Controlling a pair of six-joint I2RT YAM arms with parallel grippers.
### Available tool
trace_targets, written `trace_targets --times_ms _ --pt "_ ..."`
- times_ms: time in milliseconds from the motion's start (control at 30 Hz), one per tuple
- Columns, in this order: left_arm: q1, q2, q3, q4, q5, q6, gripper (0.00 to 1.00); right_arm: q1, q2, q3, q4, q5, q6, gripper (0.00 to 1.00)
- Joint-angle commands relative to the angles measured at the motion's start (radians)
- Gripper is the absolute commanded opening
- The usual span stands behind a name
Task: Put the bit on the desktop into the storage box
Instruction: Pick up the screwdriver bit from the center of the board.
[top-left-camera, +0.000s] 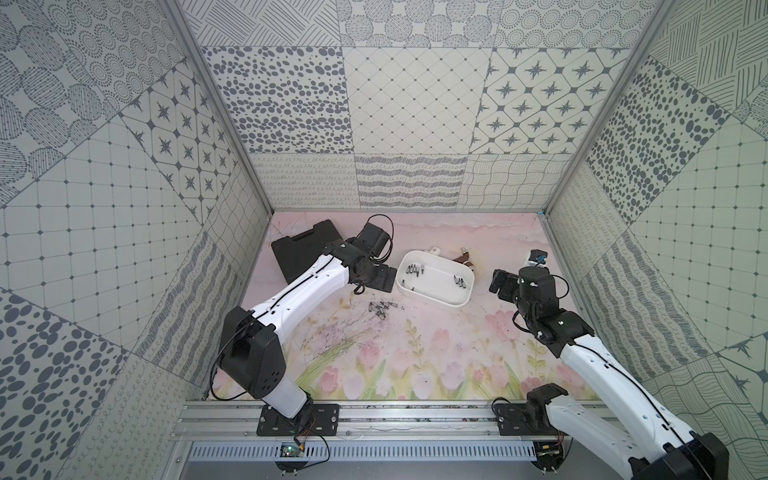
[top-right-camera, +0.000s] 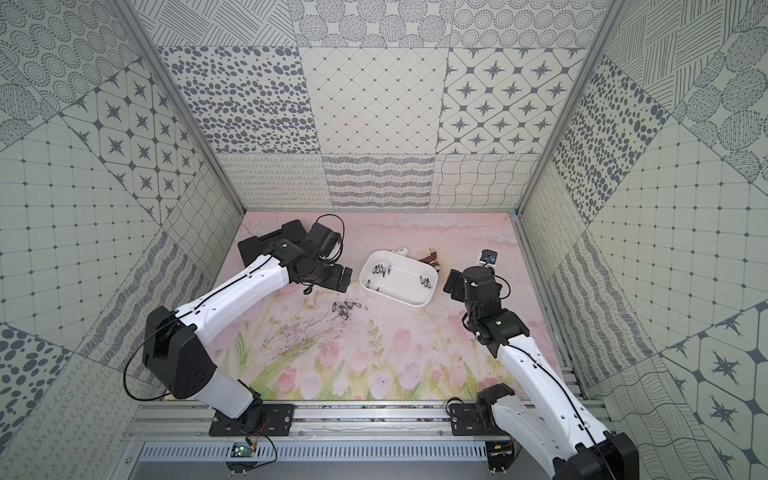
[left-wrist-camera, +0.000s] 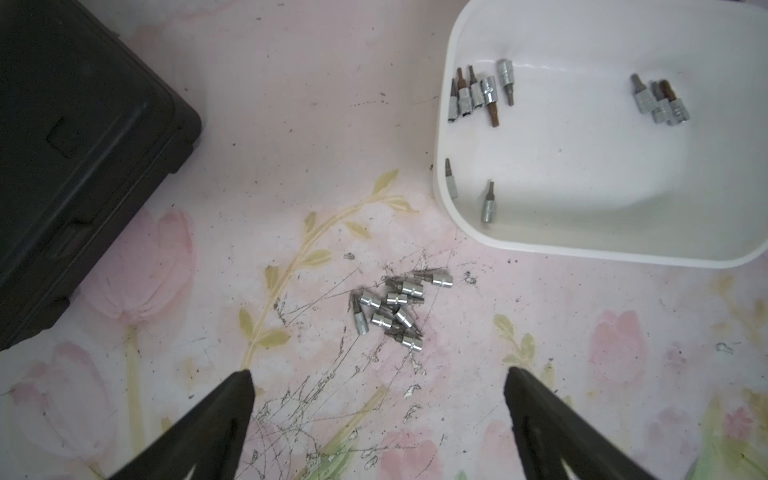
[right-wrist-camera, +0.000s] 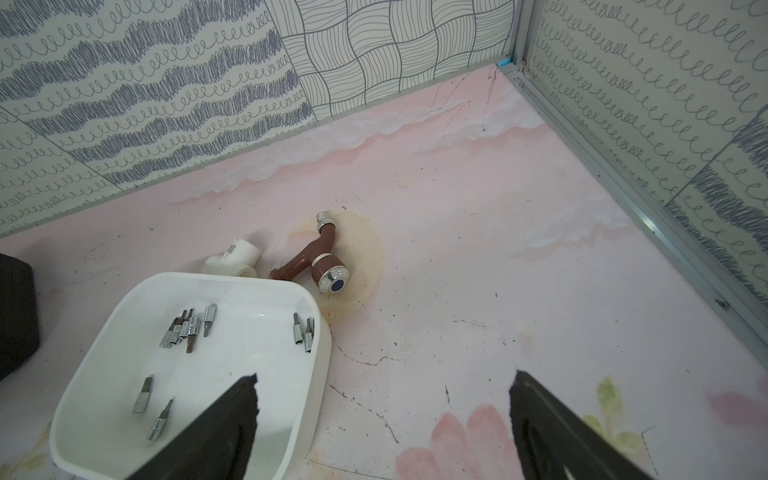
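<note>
Released and empty, both. Dead ahead of left jaws: heap of socket bits (left-wrist-camera: 397, 298), axes jumbled; right jaws well apart.

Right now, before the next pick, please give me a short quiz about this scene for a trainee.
1. True or false: the white storage box is empty.
2. Which thing lies on the desktop just behind that box? A) brown tap B) hammer C) cup
3. Fill in: the left claw, near the bit pile, is ____ and holds nothing.
Key: 1 false, bits lie inside; 2 A; 3 open.
</note>
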Motion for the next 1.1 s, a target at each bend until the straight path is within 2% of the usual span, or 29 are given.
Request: trace_targets --times_ms 0,100,367,667,933,1067 --pt "0.042 -0.069 -0.091 0.016 0.005 -0.018 0.99 -0.005 0.013 0.035 0.024 -0.012 -0.011 0.97" --pt "0.059 -0.083 -0.143 0.013 0.024 -0.026 0.99 -0.005 0.018 0.035 0.024 -0.015 -0.009 0.97" --pt "0.072 -0.052 -0.225 0.028 0.056 -0.040 0.90 -0.006 0.035 0.036 0.023 -0.018 -0.007 0.97" --pt "0.090 0.038 -0.227 0.059 0.115 -0.045 0.67 -0.008 0.027 0.025 0.024 -0.012 -0.011 0.96" --pt "0.103 0.103 -0.213 0.084 0.140 -0.047 0.51 -0.008 0.013 0.011 0.024 -0.004 -0.013 0.97" --pt "0.105 0.143 -0.199 0.094 0.149 -0.049 0.47 -0.008 0.012 0.012 0.024 -0.003 -0.012 0.96"
